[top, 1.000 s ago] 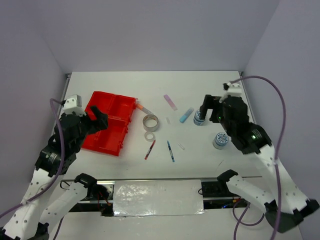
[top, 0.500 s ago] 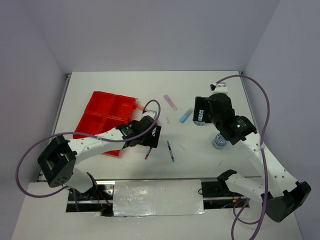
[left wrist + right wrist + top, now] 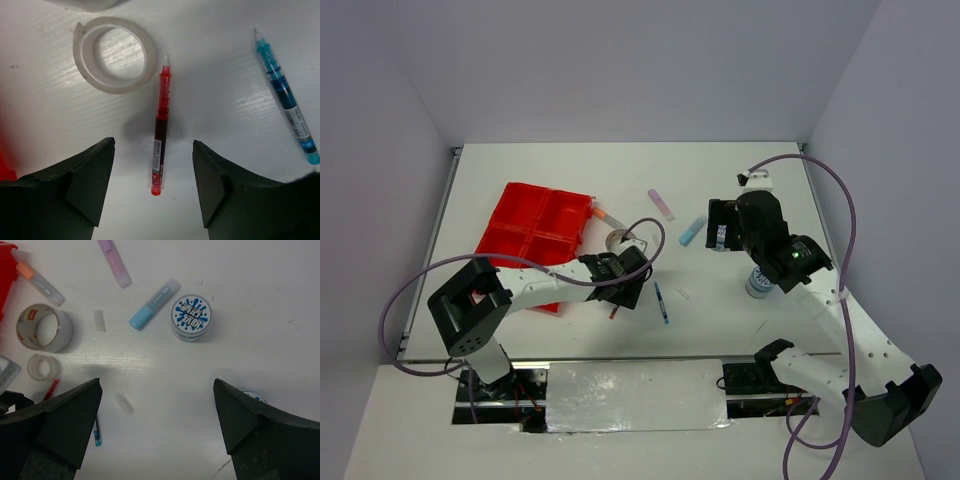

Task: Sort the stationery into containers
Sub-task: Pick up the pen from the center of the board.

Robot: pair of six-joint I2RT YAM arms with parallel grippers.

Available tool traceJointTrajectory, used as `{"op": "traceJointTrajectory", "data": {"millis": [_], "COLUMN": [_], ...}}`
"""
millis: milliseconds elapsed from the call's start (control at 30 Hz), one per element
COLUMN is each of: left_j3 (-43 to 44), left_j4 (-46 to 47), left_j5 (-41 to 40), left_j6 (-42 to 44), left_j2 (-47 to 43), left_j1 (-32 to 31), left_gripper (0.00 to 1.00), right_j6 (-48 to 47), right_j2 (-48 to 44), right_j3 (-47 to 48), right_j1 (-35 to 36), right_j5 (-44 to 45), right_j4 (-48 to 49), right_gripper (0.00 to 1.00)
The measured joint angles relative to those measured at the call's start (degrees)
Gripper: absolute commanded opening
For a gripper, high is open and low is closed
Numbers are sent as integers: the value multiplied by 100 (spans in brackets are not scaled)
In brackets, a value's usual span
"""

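Observation:
My left gripper (image 3: pixel 153 145) is open and low over the table. Its jaws stand on either side of the thin red pen (image 3: pixel 162 125) without touching it. A small grey tape ring (image 3: pixel 114 54) lies just beyond the pen, and the blue pen (image 3: pixel 285 95) is to the right. In the top view the left gripper (image 3: pixel 625 290) sits right of the red tray (image 3: pixel 520 205). My right gripper (image 3: pixel 157 385) hangs open and empty above the table. A blue-white lidded jar (image 3: pixel 191 315) and a light-blue stick (image 3: pixel 152 305) lie ahead of it.
A pink stick (image 3: pixel 115 262), an orange-capped stick (image 3: pixel 37 280) and a larger tape ring (image 3: pixel 42 327) lie near the tray's right edge. A second blue-white lidded jar stands to the right. Small clear caps (image 3: pixel 124 403) are scattered mid-table.
My left arm swung from over the red tray to the right and down onto the red pen, and its jaws narrowed a little. The right gripper shifted slightly left.

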Motion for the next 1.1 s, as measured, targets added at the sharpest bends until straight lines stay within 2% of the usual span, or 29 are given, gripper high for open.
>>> {"op": "traceJointTrajectory", "data": {"millis": [100,367,433,500,733,867,1100], "left_j3": [2,28,28,28,28,31,28], "left_j4": [-96,-354,-376,-396,-380,-354,-249], "left_j5": [-4,26,85,153,629,824,1080], "left_j6": [-4,-2,11,17,131,223,319], "left_j2": [153,280,280,284,295,299,299], "left_j1": [-105,-181,-179,-179,-133,33,339], "left_gripper": [69,67,58,54,52,47,46], "right_j6": [-31,-90,-107,-120,-162,-184,-212], "right_j2": [-2,-4,-4,-4,-26,-92,-153], "right_j3": [0,0,0,0,-2,-2,-37], "right_j1": [0,2,2,4,4,4,4], "right_j5": [-44,-162,-190,-208,-251,-295,-319], "right_j4": [2,4,2,2,2,2,31], "right_gripper": [100,100,100,100,100,100,100]}}
